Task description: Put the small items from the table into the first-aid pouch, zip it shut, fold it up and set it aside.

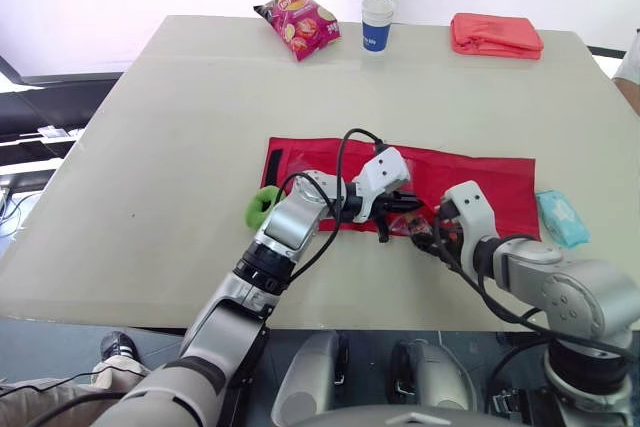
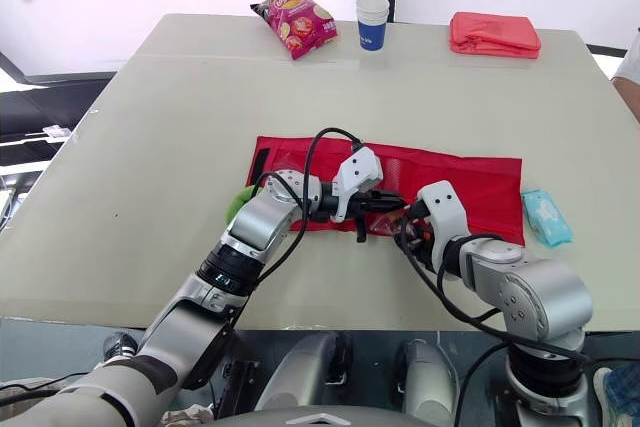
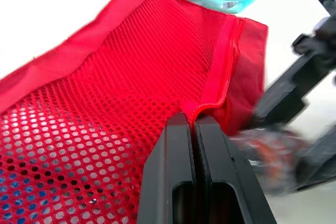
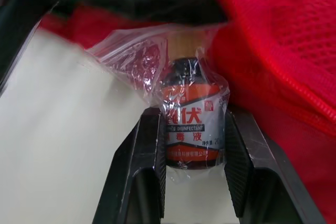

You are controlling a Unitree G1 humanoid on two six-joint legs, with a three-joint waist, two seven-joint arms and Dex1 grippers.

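A red mesh first-aid pouch lies flat on the pale tabletop, in the lower middle of the head-camera frame. The left claw is pinched closed on the pouch's folded red edge, beside the zip seam. Just right of it, at the pouch's near edge, the right claw grips a small dark bottle with an orange label, still in its clear plastic bag. One finger presses each side of the label, and the neck points towards the red fabric (the cap is too blurred to make out). A teal wipe packet lies just beyond the pouch's right end, and a green roll sits by its left end.
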